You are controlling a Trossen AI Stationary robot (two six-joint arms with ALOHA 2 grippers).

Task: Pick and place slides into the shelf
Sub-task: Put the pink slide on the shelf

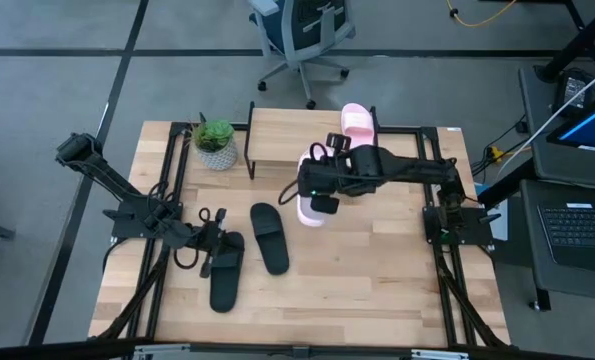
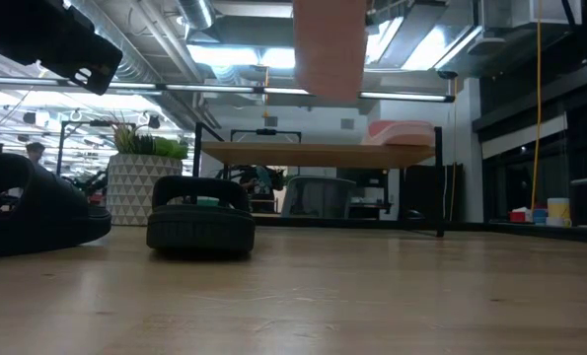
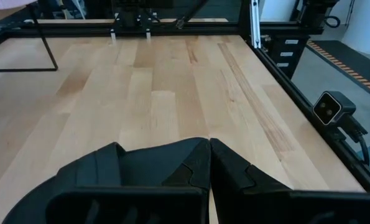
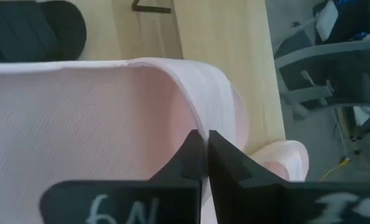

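One pale pink slide lies on the shelf at its right end, sole down. My right gripper is shut on a second pink slide, lifted in front of the shelf; in the low view that slide hangs well above the table. Two black slides rest on the tabletop: one at the middle, one further left. My left gripper is shut and holds nothing, by the far end of the left black slide. My right gripper pinches a thin pink edge of the slide between its two fingers, which slant down on it from above. The slide is lifted clear of table and shelf and hangs below the fingers. Which part of the slide that edge belongs to is unclear.
A small potted plant stands at the shelf's left end. The shelf's thin black legs stand on the table with open room under the board. A black frame runs along the table's sides. An office chair stands beyond the far edge.
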